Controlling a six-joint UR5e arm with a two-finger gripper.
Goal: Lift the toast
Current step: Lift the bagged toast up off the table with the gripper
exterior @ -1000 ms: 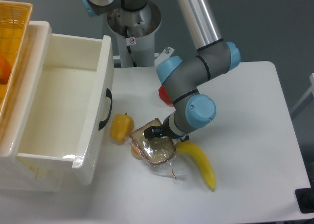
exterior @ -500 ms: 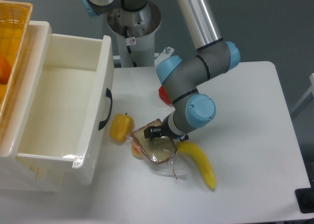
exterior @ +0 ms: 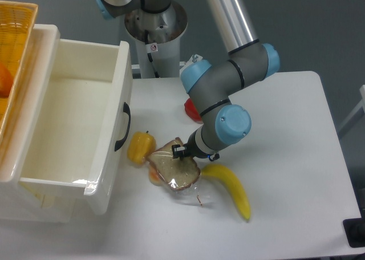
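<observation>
The toast [exterior: 173, 167], a brown slice with a darker crust in crinkly clear wrap, is near the table's front middle, tilted with its upper right edge raised. My gripper [exterior: 179, 152] is shut on that upper edge, coming in from the right under the arm's wrist. The wrap's loose end trails on the table below the slice.
A yellow banana [exterior: 232, 187] lies just right of the toast. A yellow pepper [exterior: 140, 147] sits to its left, with a small orange fruit [exterior: 154, 174] half hidden under the slice. A red object [exterior: 191, 109] is behind the arm. A white bin [exterior: 68, 129] stands left.
The gripper has moved slightly left and up with the toast's edge in it. The slice has shifted left and tilted, and still covers part of the small orange fruit.
</observation>
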